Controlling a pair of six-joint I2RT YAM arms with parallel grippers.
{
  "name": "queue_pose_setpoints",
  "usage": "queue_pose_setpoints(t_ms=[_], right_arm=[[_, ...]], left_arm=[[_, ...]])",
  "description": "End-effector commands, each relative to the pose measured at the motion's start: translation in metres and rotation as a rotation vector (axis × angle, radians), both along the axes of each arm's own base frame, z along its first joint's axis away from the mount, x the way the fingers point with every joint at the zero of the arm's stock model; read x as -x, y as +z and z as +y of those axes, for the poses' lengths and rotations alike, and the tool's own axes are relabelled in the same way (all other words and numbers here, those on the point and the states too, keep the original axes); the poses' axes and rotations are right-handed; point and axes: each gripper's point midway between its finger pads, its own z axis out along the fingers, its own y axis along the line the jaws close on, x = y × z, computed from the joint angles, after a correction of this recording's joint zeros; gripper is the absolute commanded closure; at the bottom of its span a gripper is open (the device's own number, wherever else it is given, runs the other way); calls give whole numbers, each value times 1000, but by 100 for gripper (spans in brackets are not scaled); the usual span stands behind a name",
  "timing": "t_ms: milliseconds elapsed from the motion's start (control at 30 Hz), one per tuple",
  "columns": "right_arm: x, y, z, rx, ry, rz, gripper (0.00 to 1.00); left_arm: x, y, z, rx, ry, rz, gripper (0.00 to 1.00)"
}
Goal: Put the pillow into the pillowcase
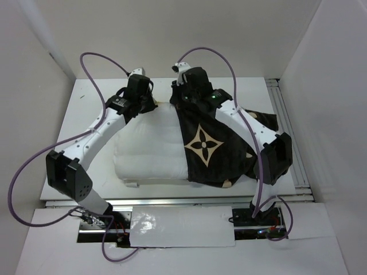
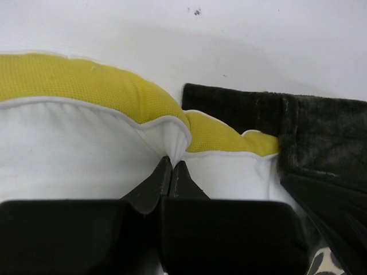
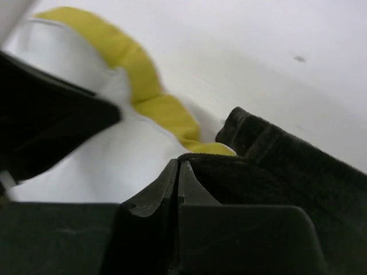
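The white pillow lies across the table, its right part inside the dark plush pillowcase printed with a tan flower. My left gripper is at the pillow's far edge, shut on a pinch of the pillow's white fabric just below the yellow trim. My right gripper is at the far edge of the pillowcase, shut on the dark hem of its opening. The pillow and its yellow trim show beside that hem. The pillowcase's edge lies just right of my left gripper.
The white table has a rail along its right side and white walls around it. A white sheet lies at the near edge between the arm bases.
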Motion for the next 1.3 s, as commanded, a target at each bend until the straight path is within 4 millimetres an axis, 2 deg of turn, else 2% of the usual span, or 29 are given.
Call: queue_pose_setpoints(t_ms=[0, 67, 167, 200, 333, 367, 433, 467, 500, 533, 567, 600, 667, 700, 733, 767, 800, 833, 867, 900, 933, 967, 1000, 1067, 1100, 1133, 1167, 1200, 1267], right_arm=[[72, 103, 84, -329, 449, -76, 100], [96, 130, 97, -416, 579, -85, 100], [114, 163, 108, -511, 681, -104, 100], [120, 182, 109, -565, 710, -126, 100], [134, 209, 121, -683, 803, -114, 100], [131, 204, 128, -697, 824, -96, 100], [137, 214, 135, -732, 868, -68, 100], [134, 200, 147, -736, 880, -20, 100], [137, 213, 148, -763, 907, -28, 100], [137, 211, 150, -768, 913, -11, 100], [131, 198, 155, -754, 899, 31, 100], [130, 194, 156, -739, 894, 38, 100], [106, 179, 151, -722, 786, 54, 100], [105, 181, 146, -715, 756, 33, 97], [91, 160, 141, -692, 688, 62, 75], [78, 165, 130, -689, 607, 27, 64], [68, 148, 123, -646, 554, 36, 50], [65, 144, 120, -626, 520, 32, 38], [52, 141, 111, -606, 451, 13, 13], [55, 144, 104, -582, 422, 13, 2], [47, 135, 96, -559, 381, 16, 0], [38, 133, 84, -545, 335, 5, 0], [39, 140, 76, -539, 301, -17, 0], [31, 130, 59, -505, 246, -15, 0], [28, 131, 50, -490, 233, -21, 0], [31, 126, 44, -451, 223, -16, 0], [27, 124, 35, -431, 201, -17, 0], [25, 123, 29, -408, 166, -23, 0], [30, 104, 11, -323, 104, 11, 0]], left_arm=[[-3, 71, -25, 184, -1, -223, 100], [4, 83, -23, 208, 23, -247, 100], [7, 88, -19, 229, 67, -265, 100], [8, 93, -17, 247, 88, -273, 100], [9, 98, -18, 303, 115, -271, 100], [13, 99, -24, 308, 113, -271, 100], [11, 100, -21, 321, 158, -279, 100], [13, 97, -27, 331, 151, -275, 100], [13, 97, -27, 339, 155, -273, 100], [14, 92, -27, 341, 161, -262, 100], [14, 87, -27, 335, 162, -253, 100], [15, 83, -25, 331, 177, -240, 100], [17, 74, -22, 324, 200, -217, 100], [17, 69, -21, 317, 201, -207, 100], [15, 64, -16, 317, 220, -200, 100], [15, 55, -18, 305, 214, -174, 100], [14, 53, -12, 304, 231, -164, 100], [13, 43, -8, 292, 244, -125, 100], [12, 34, -9, 272, 247, -98, 100], [7, 32, -1, 270, 276, -86, 97], [8, 23, 2, 259, 278, -56, 90], [8, 21, -1, 257, 269, -41, 72], [6, 15, 3, 253, 276, -20, 65], [2, 5, 0, 246, 244, 12, 50], [1, -1, 4, 229, 249, 26, 33], [1, 3, 2, 223, 226, 20, 21], [0, -4, 0, 207, 211, 35, 8], [-2, -5, 4, 202, 221, 43, 0], [1, -6, 8, 165, 212, 52, 0]])
